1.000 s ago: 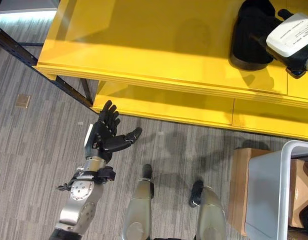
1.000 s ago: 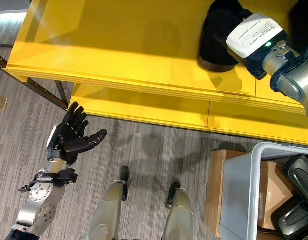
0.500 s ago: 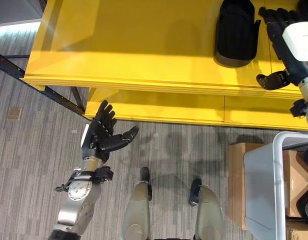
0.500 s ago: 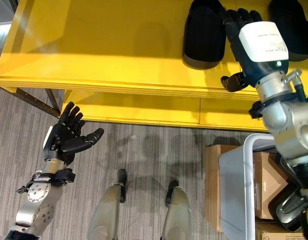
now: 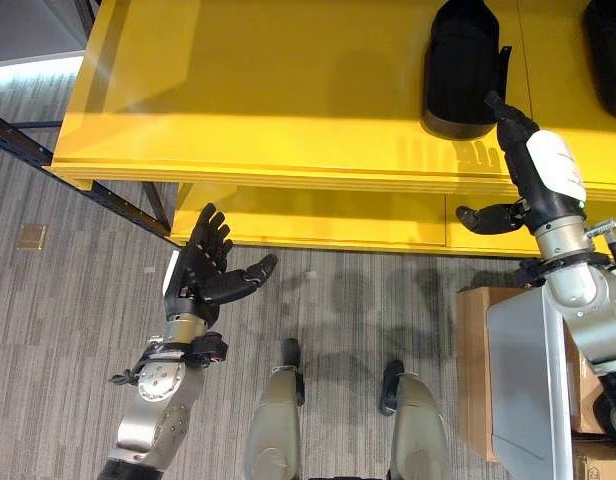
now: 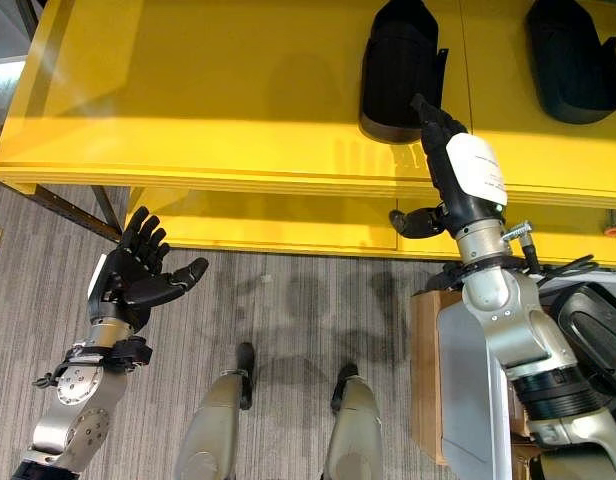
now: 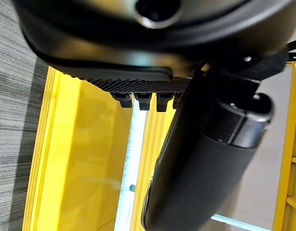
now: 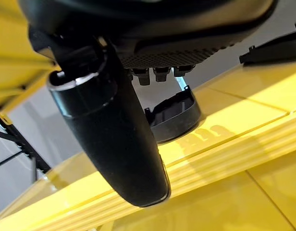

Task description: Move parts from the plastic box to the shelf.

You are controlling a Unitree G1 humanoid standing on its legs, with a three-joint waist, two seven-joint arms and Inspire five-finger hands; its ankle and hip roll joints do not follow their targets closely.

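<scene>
Shelf work with two black parts already lying on the glossy yellow shelf [image 6: 208, 100].

Right hand [image 6: 450, 165] is raised at the front edge of the shelf, its fingers straight and its thumb spread to the side, holding nothing; its fingertips reach just in front of the nearer black part [image 6: 398, 70], a smooth moulded shell with a rounded front end and an open top. A second black part [image 6: 568, 62] of similar shape lies further to the right on the same shelf, well apart from the hand. Left hand [image 5: 203, 272] hangs over the grey striped floor [image 5: 68, 330] below the shelf, fingers relaxed and apart, empty. Pale grey plastic box [image 6: 468, 390] stands at the right side, beside a brown cardboard box [image 6: 420, 370], with dark parts [image 6: 598, 325] in it.
</scene>
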